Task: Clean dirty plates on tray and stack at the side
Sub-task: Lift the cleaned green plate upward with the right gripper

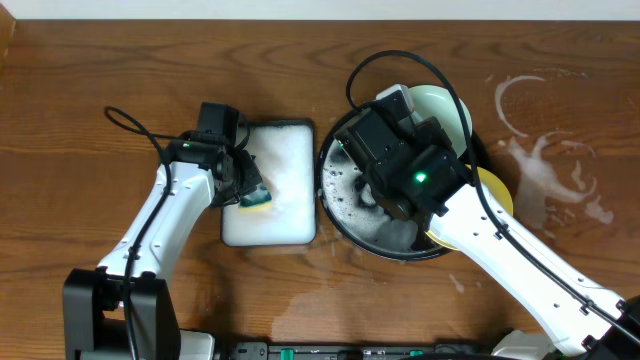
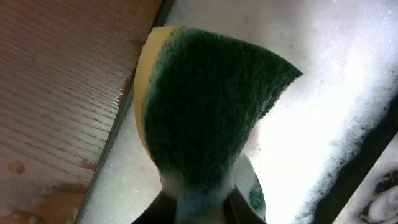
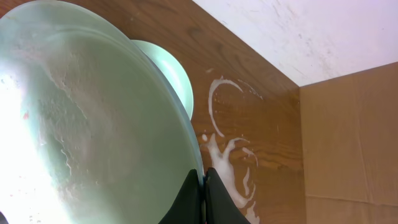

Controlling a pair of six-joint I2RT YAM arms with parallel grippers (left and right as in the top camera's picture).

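In the right wrist view my right gripper is shut on the rim of a pale mint-green plate, which is wet, sudsy and held tilted. A second mint-green plate shows behind it. From overhead, the right arm covers most of the black tray. A mint-green plate shows at the tray's far right and a yellow plate at its right rim. My left gripper is shut on a green and yellow sponge over the foamy white tray.
Whitish soapy rings and streaks mark the bare wood right of the black tray. Suds coat the white tray. A black cable loops along the left arm. Wet patches lie near the front edge.
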